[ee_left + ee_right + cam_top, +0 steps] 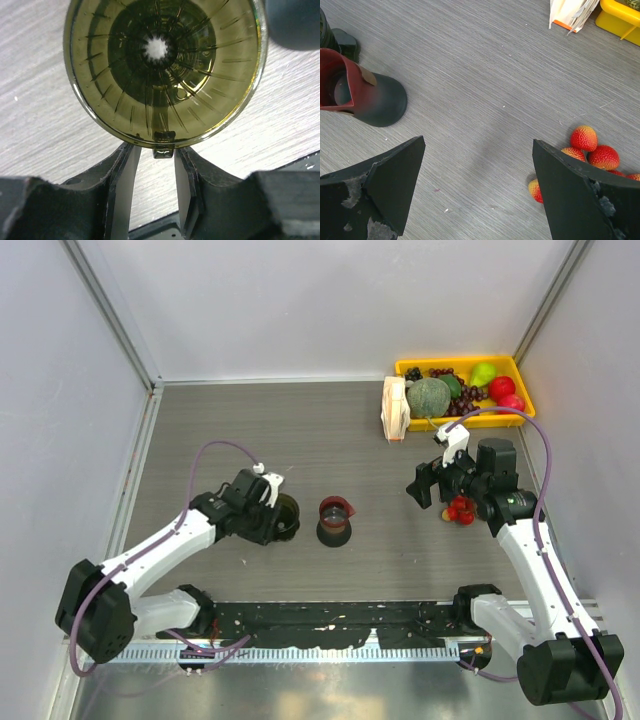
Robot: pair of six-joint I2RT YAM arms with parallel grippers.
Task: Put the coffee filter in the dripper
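dripper (165, 65): upright on the table (330, 440), left of centre, mouth up; ribbed olive wall and pale centre hole in plain view from the left wrist
dripper handle (163, 149): points toward the left arm, sits between the jaws
left gripper (157, 155): low at the dripper's near-left side; jaws parted astride the handle – a strip of table shows between one pad and the handle, the other pad is right against it
small black cup (335, 524): red rim and spout, just right of the dripper, not touching
right gripper (478, 144): above bare table on the right side, well apart from the dripper; jaws spread wide, nothing between them
red fruits (592, 152): small bumpy cluster on the table, just right of the right gripper
filter pack (396, 410): thick white stack with orange edge, upright, far right – against the left end of the yellow tray (500, 422)
tray contents: green melon (428, 397), dark grapes, red and green fruit
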